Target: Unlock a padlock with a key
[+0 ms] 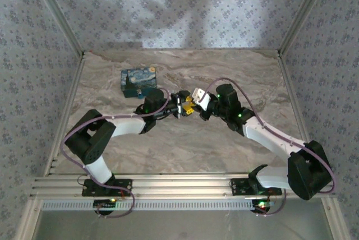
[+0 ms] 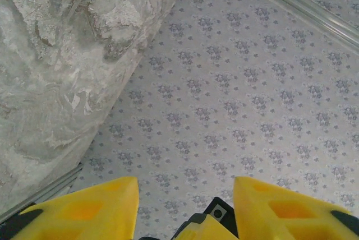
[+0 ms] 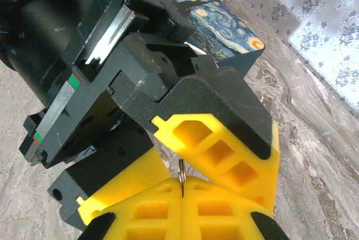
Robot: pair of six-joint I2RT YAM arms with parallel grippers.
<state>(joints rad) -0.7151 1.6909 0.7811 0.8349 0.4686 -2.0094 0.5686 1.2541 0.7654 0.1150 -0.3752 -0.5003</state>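
Both arms meet over the middle of the marble table, near the blue starry tin. The left fingers stand apart, straddling the tip of the right fingers. These are pressed together on a thin silvery loop — whether padlock shackle or key ring, I cannot tell.

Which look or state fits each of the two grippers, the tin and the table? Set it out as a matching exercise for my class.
Things: 1 left gripper; 2 right gripper; 3 tin; 4 table
Descriptions: a marbled grey; b painted starry night; c jaws apart; d shut on a thin metal piece
Pairs: 1-c, 2-d, 3-b, 4-a
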